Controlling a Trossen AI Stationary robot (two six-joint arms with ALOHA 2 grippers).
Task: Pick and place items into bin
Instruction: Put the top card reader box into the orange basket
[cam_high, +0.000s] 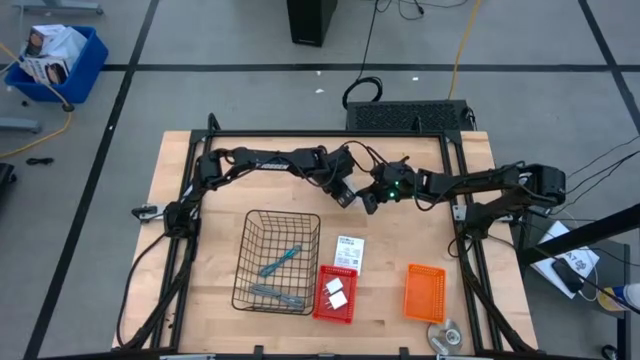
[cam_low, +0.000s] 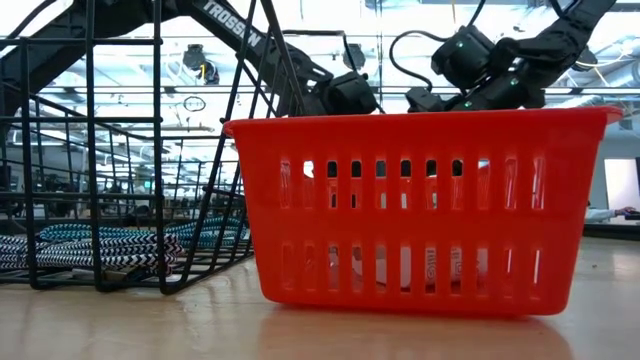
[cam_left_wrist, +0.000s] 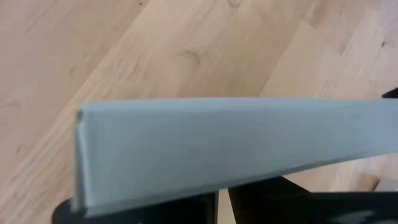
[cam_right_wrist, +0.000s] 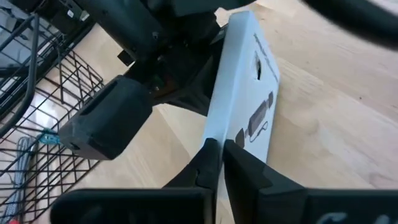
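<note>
Near the upper middle of the high view, the left gripper (cam_high: 345, 197) and the right gripper (cam_high: 372, 203) meet above the table, both clenched on the same white box (cam_right_wrist: 245, 93) (each pinching an edge, it seems). The wire basket (cam_high: 250, 290) at lower centre-left already holds the teal and grey cables. The white blocks (cam_high: 335, 294) sit in the red bin (cam_high: 350, 305). With two grips on one box, I judge it could bend or slip and drop onto bare wood if either arm pulls away before the other lets go.

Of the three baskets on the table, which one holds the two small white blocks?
The red basket, the middle one, holds both white blocks. The black wire basket on its left holds the bundled cables; the orange basket on its right shows nothing inside.
</note>
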